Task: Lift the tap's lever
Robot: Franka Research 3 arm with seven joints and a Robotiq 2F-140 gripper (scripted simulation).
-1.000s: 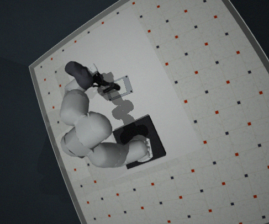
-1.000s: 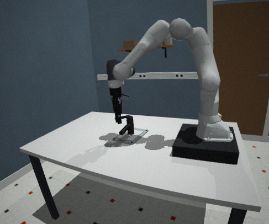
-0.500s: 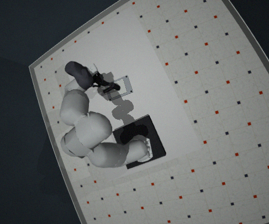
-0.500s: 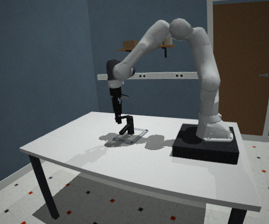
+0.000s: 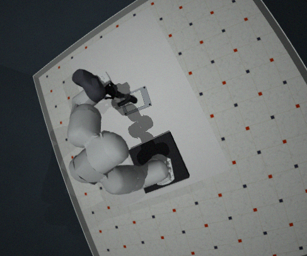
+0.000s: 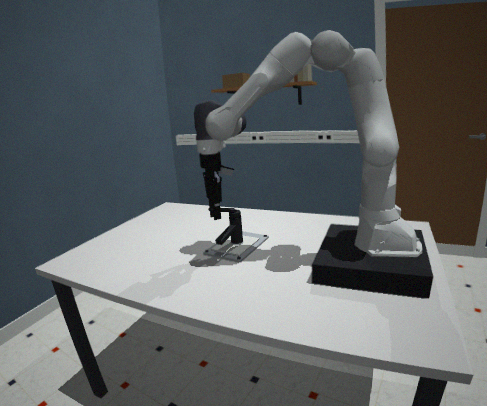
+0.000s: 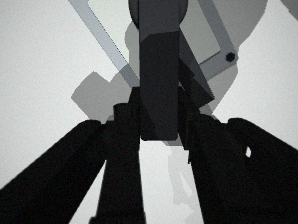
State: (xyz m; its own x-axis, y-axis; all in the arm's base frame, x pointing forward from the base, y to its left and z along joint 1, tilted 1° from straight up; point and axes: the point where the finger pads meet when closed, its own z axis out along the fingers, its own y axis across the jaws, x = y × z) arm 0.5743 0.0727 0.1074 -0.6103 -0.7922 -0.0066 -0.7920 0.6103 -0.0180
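Note:
A small black tap (image 6: 234, 225) stands on a thin grey plate (image 6: 237, 246) on the white table. Its lever (image 6: 224, 209) sticks out roughly level from the top of the tap body toward my gripper. A black spout slants down from the body to the plate. My gripper (image 6: 216, 212) hangs straight down from the arm and is shut on the lever's free end. In the wrist view the dark lever (image 7: 159, 85) runs between my two fingers. In the top view the gripper (image 5: 119, 98) and tap (image 5: 128, 101) overlap, with the arm above them.
The robot's black base (image 6: 373, 262) stands on the table to the right of the tap. The table's left edge lies beyond the plate. A wall rail and a shelf are behind the arm.

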